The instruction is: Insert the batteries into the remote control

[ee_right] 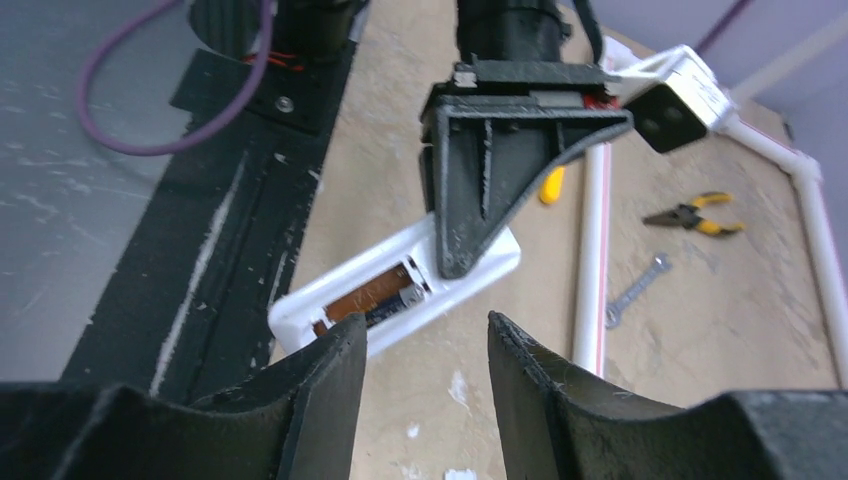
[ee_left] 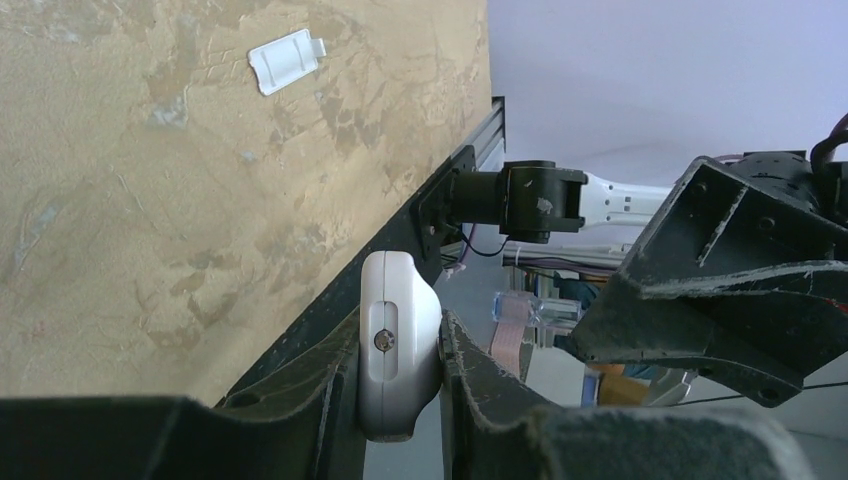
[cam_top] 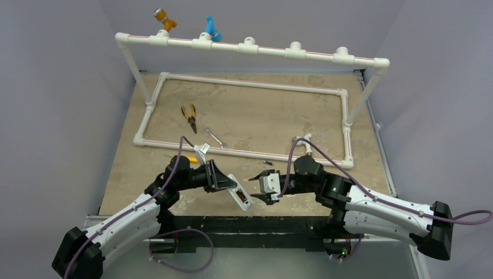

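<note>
- Nearest to the right wrist camera are the fingers of the right gripper (ee_right: 425,345). They stand apart with nothing between them, just beside the remote control (ee_right: 300,318).
- Left gripper (ee_left: 400,330) is closed on the remote control near one end. It holds the remote tilted in the air above the near edge of the table (cam_top: 261,110), with the back side turned toward the right arm.
- Compartment (ee_right: 360,292) on the back is uncovered. One battery (ee_right: 398,300) lies in one bay; the bay beside it shows brown and looks empty.
- Second battery (cam_top: 268,163), as I judge the small dark thing, lies on the table near the white pipe frame (cam_top: 250,152), apart from both grippers.
- Cover piece (ee_left: 285,60) lies flat on the table, well apart from the remote.
- Step in hand, as I judge it: about half of the loading is done and the right arm is free for the other battery.
- Next move brings the right gripper's fingers to the remote, at the battery already in it. The second battery must then be laid into the empty bay in the correct direction.
</note>
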